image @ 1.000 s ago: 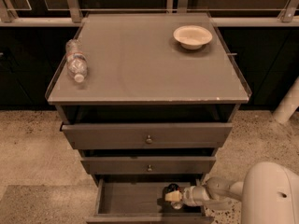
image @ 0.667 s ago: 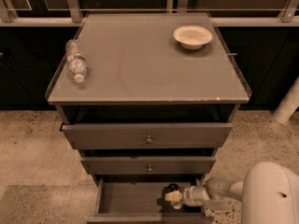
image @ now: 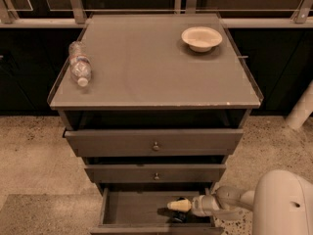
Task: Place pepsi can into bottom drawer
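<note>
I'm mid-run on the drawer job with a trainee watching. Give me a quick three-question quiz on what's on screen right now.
1. Fill in: on the cabinet top, the bowl stands at the back right and the water bottle lies on its side near the ____ edge.
2. True or false: the bottom drawer is pulled open.
3. The gripper is: A) over the bowl; B) inside the bottom drawer, toward its right side; C) beside the water bottle.
Key: 1 left; 2 true; 3 B.
</note>
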`<state>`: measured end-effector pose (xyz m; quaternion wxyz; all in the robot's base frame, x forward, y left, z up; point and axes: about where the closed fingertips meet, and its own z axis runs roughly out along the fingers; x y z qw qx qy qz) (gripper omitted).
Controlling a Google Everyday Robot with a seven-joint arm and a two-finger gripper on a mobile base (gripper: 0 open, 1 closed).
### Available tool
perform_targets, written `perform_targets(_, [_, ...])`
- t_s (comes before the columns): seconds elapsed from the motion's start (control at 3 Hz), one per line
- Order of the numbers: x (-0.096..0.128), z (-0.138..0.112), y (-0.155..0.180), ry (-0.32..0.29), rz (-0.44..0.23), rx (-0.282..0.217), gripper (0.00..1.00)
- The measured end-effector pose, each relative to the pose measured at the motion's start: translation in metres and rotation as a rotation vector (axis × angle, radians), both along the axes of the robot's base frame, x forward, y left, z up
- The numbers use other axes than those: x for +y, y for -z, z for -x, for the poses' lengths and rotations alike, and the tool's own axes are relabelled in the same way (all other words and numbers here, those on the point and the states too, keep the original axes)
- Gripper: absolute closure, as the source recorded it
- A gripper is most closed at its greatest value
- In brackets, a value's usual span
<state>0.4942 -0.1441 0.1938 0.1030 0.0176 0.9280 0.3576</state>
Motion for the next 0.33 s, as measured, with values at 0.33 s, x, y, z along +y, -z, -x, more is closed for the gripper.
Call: perform_targets(0.33, [0.0000,0.0000,0.0000,0.000,0.000,0.000,0.00])
